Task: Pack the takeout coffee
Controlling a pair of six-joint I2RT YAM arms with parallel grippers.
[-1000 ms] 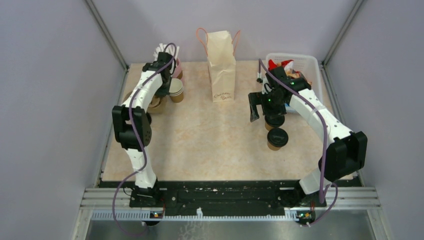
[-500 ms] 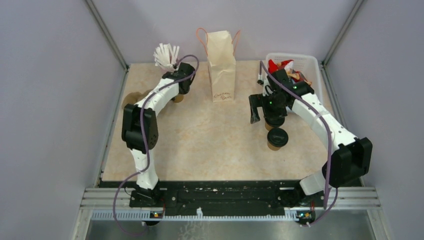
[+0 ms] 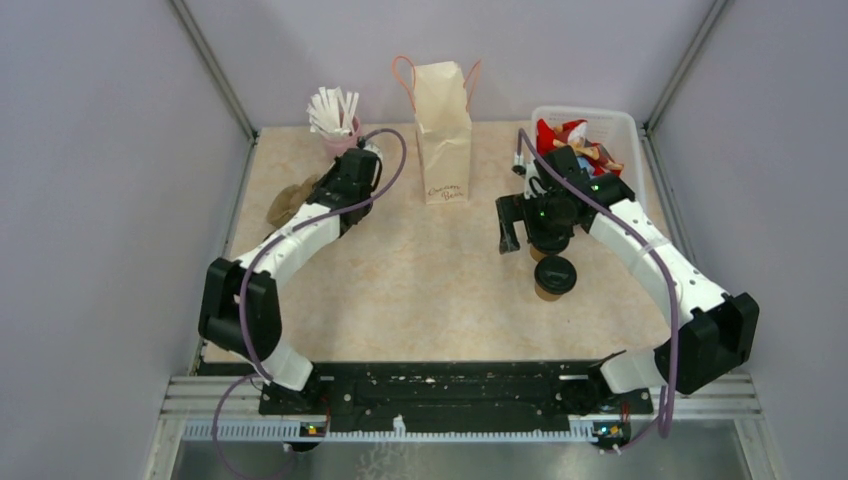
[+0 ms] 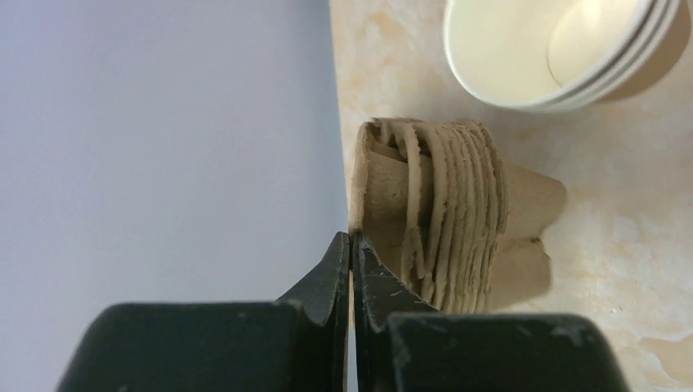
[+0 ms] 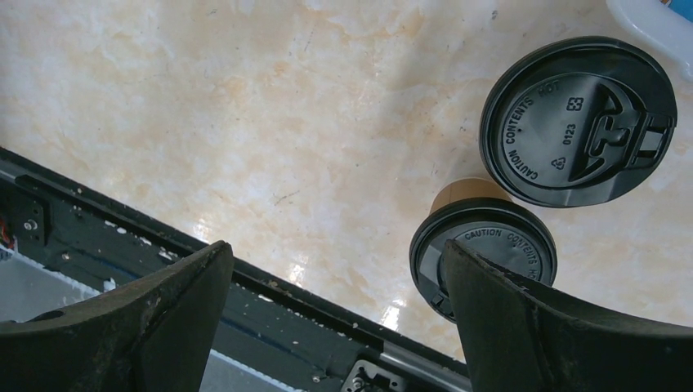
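Hanging over the table (image 3: 430, 280), the right gripper (image 5: 339, 318) has its fingers spread wide with nothing between them. Both coffees stand upright below it, right of the bag (image 3: 442, 130) and outside it: the front cup (image 5: 484, 257) just beside one finger, the back cup (image 5: 576, 122) close behind, lids on. Across the table the left gripper (image 4: 351, 245) has its fingers pressed together on the edge of a stack of brown sleeves (image 4: 445, 212), holding it up. White-rimmed cups (image 4: 564, 49) sit beyond. Straws (image 3: 335, 110) stand at the back.
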